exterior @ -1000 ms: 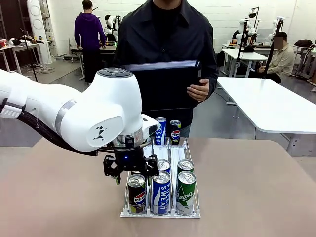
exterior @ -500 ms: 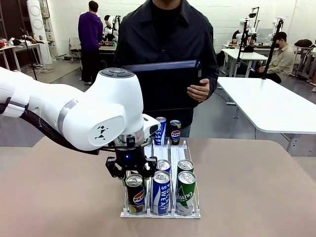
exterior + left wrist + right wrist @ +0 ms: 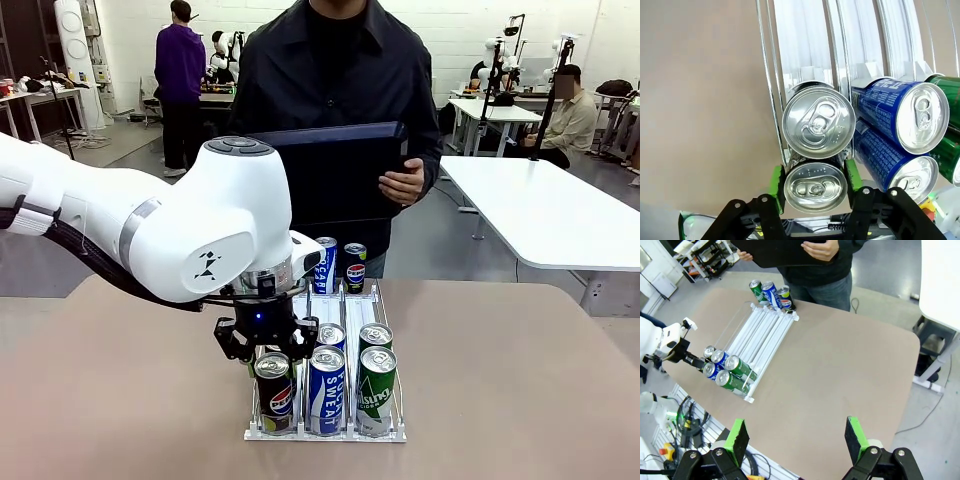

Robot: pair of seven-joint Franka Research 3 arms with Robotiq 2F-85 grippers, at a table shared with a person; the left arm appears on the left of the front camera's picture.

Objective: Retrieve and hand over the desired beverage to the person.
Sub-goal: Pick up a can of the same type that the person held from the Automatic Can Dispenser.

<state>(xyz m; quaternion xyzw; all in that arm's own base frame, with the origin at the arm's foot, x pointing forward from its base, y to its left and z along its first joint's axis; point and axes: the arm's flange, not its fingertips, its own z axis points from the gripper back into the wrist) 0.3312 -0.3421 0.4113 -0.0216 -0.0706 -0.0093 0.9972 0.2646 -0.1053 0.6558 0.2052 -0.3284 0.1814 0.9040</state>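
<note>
A wire can rack (image 3: 398, 432) lies on the brown table between me and the person (image 3: 335, 70), who holds a black tablet (image 3: 335, 165). At its near end stand a black Pepsi can (image 3: 277, 395), a blue Pocari Sweat can (image 3: 326, 392) and a green can (image 3: 376, 392). My left gripper (image 3: 268, 355) is down over the Pepsi can. Seen from the left wrist, its green pads (image 3: 776, 182) press on both sides of that can (image 3: 815, 192), so it is shut on it. My right gripper (image 3: 796, 440) hangs open high above the table.
A second row of cans (image 3: 375, 336) sits right behind the front row. Three more cans (image 3: 340, 265) stand at the rack's far end by the person. Bare tabletop (image 3: 520, 380) lies on both sides of the rack. A white table (image 3: 560, 215) stands at the back right.
The left gripper has closed around the top of the Pepsi can. It has barely moved over the last half second.
</note>
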